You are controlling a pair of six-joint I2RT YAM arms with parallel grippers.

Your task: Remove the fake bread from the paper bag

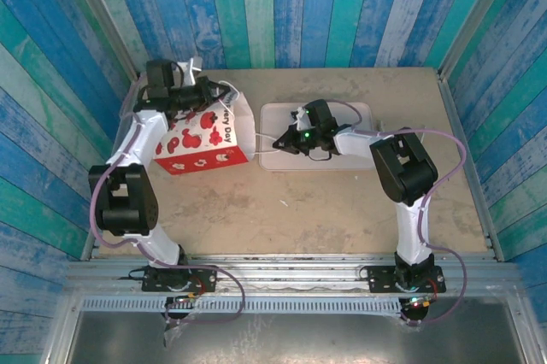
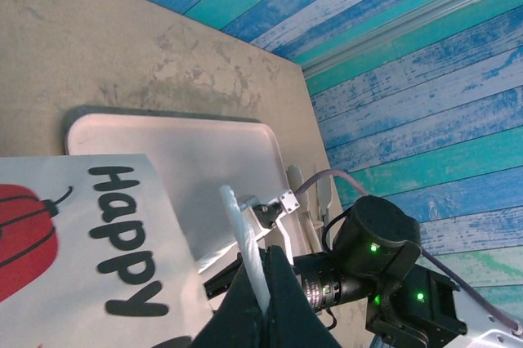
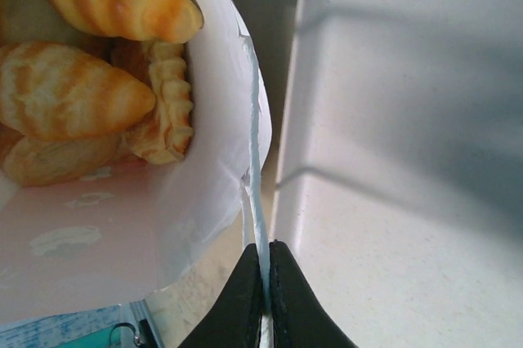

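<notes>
**Bread still in bag, both tools pinched on bag**

Containers: the paper bag (image 1: 201, 140) is at the back-left of the surface (image 1: 299, 210), white side w/ red figures facing up and white top part toward the tray (image 1: 359, 116). The pale flat tray lies just right of the bag, near the surface centre-back. No bread shows on the tray parts seen from the wrist views.

Inside the bag: the fake bread (image 3: 73, 91) is piled deep against the white inner wall. In the right wrist view there are two golden croissants stacked one above the other. A crimped-edge triangular piece (image 3: 167, 103) sits to their right, touching the lower croissant, and more browned pieces are partly hidden behind and below. Exact count can't be told.

Left tool (image 2: 260, 270): closed narrow, a white string handle (image 2: 243, 229) clamped btwn its fingers. It is at the bag's back end, next to the "Happy" print.

Right tool (image 3: 263, 250): closed narrow on the bag's white string handle, out from the mouth edge nearest the tray. It reaches in from the right, over the tray.

Bread vs tools: all pieces are inside, left of and beyond the right tool's tips. They are near the tool but not touching it, w/ the bag wall btwn.
</notes>
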